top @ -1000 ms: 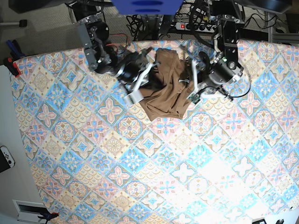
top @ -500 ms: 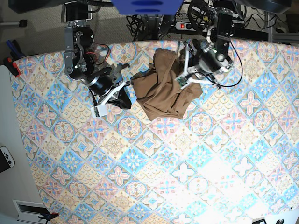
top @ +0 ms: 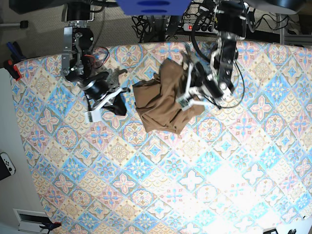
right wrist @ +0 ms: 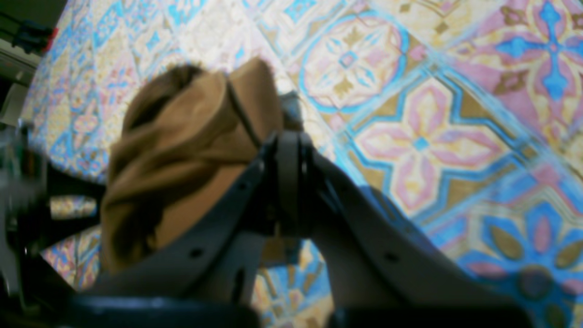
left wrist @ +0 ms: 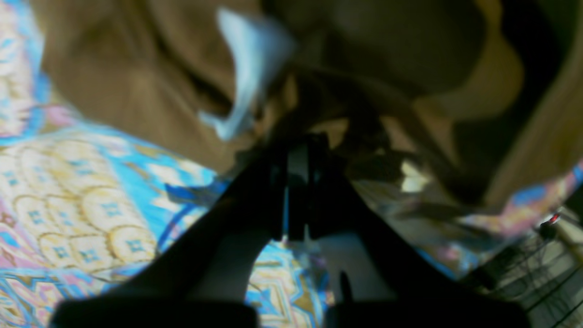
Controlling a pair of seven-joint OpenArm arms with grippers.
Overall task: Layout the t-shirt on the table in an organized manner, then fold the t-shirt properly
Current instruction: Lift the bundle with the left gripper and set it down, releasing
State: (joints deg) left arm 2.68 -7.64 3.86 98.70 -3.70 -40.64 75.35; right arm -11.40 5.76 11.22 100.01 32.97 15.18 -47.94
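The tan-brown t-shirt (top: 161, 105) lies bunched near the far edge of the tile-patterned table (top: 146, 170). My right gripper (top: 127, 92), on the base view's left, is shut, clear of the shirt's left edge. The right wrist view shows its jaws (right wrist: 287, 141) closed, with folded tan fabric (right wrist: 191, 150) beyond the empty tips. My left gripper (top: 187, 97) is over the shirt's right side. The blurred left wrist view shows its jaws (left wrist: 296, 150) closed in dark folds of the shirt (left wrist: 127, 82), with the cloth (left wrist: 68, 191) below.
Cables and a power strip (top: 204, 27) run behind the table's far edge. A red clamp (top: 14, 68) sits at the far left corner. A white controller (top: 6, 165) lies off the table's left side. The patterned cloth stretches towards the near edge.
My right gripper has moved left. My left gripper has shifted down and left over the shirt. The bundle sits lower and wider.
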